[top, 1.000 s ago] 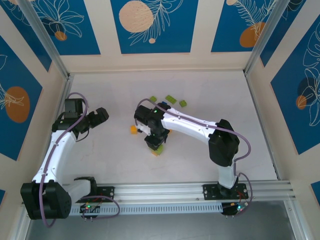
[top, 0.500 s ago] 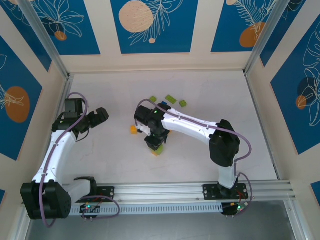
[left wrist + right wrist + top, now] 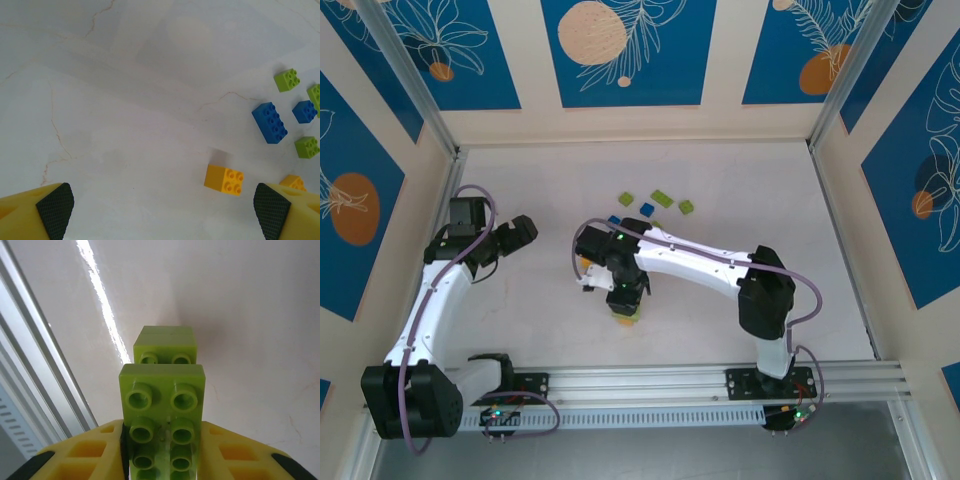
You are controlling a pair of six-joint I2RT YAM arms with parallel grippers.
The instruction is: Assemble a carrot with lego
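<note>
Right gripper (image 3: 162,452) is clamped on a lime green brick (image 3: 162,400), one yellow finger against each long side. A second lime green brick (image 3: 165,342) touches its far end. In the top view I see this gripper just below frame centre, near the aluminium rail (image 3: 670,380) that runs along the bottom edge of the table (image 3: 770,200).

Left gripper (image 3: 162,215) stands with its fingers wide apart and nothing between them, over bare table at centre left of the top view.

Loose lego, left wrist view, right side of frame:
- orange brick (image 3: 224,179), lower centre right;
- long blue brick (image 3: 269,122);
- small blue brick (image 3: 304,111);
- lime bricks (image 3: 287,80) near the right edge.

Bare table takes up the left half of that view. Walls (image 3: 620,122) close the table at the top, left and right of the top view.
</note>
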